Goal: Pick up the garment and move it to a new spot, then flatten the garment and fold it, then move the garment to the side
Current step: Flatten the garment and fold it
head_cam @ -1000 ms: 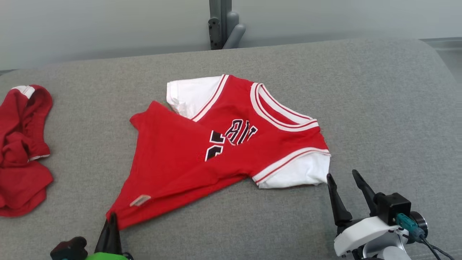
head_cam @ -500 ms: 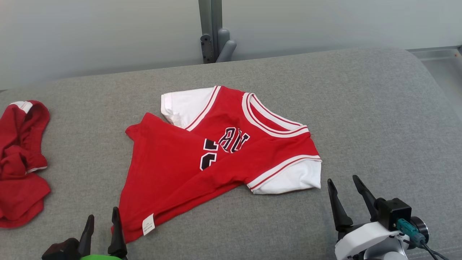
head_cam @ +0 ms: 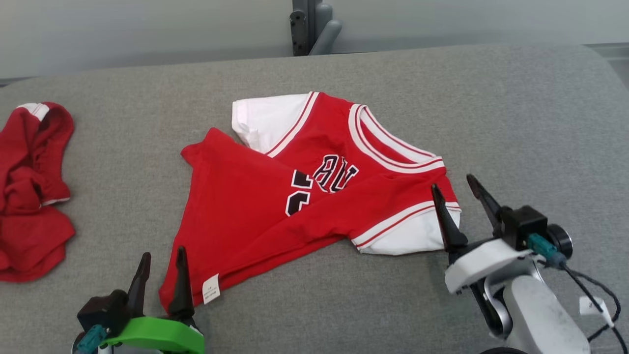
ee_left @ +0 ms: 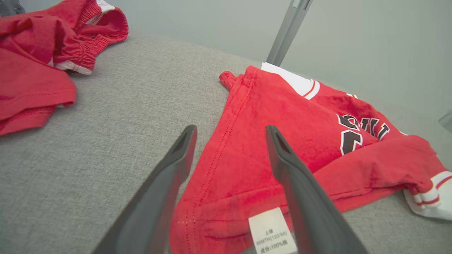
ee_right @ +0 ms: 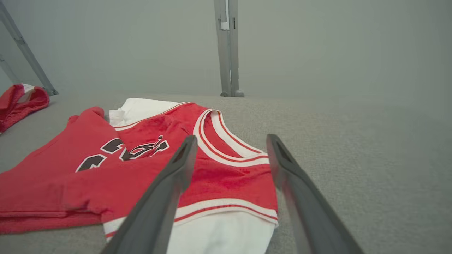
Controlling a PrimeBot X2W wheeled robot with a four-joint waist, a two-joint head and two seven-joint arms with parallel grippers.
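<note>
The garment (head_cam: pixel 245 216) is a small red jersey with white sleeves and black lettering, lying partly folded over itself in the middle of the grey padded surface (head_cam: pixel 516 123). My left gripper (head_cam: pixel 163 251) stands open at its lower hem corner, beside the white label (head_cam: pixel 211 289), holding nothing. In the left wrist view the left gripper (ee_left: pixel 230 128) hovers over the hem of the garment (ee_left: pixel 282 120) with the label (ee_left: pixel 270 231) between its fingers. My right gripper (head_cam: pixel 452 183) is open over the near white sleeve. The right wrist view has the right gripper (ee_right: pixel 231 137) above the sleeve and collar of the garment (ee_right: pixel 141 169).
A second red piece of clothing (head_cam: pixel 29 196) lies crumpled at the left end of the surface, also seen as red clothing (ee_left: pixel 35 53) in the left wrist view. A grey post (head_cam: pixel 309 27) stands behind the far edge. Bare padding stretches to the right of the jersey.
My left gripper has opened and let go of the hem corner, which now lies flat with its label up. The right gripper has moved forward over the white sleeve. The camera also shifted.
</note>
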